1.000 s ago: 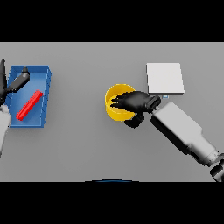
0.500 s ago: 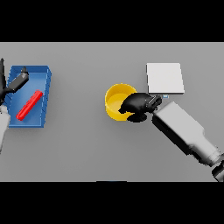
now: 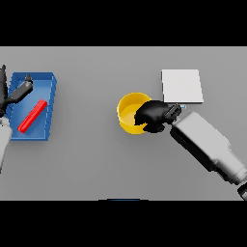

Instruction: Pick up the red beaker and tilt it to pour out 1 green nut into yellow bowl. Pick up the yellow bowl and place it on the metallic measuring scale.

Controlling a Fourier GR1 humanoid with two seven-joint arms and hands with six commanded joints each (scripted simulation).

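Observation:
The yellow bowl stands in the middle of the grey table. My right hand grips its right rim with curled fingers, hiding that side of the bowl. The metallic scale, a flat pale square, lies just up and right of the bowl. The red beaker lies on its side inside a blue tray at the left. My left hand hovers over the tray's upper left part with fingers relaxed, apart from the beaker. No green nut can be made out.
The blue tray sits close to the table's left edge. The scale's near corner is next to my right wrist.
My right hand has closed its fingers on the bowl's right rim, and the bowl has shifted slightly to the right. The left hand has stayed still.

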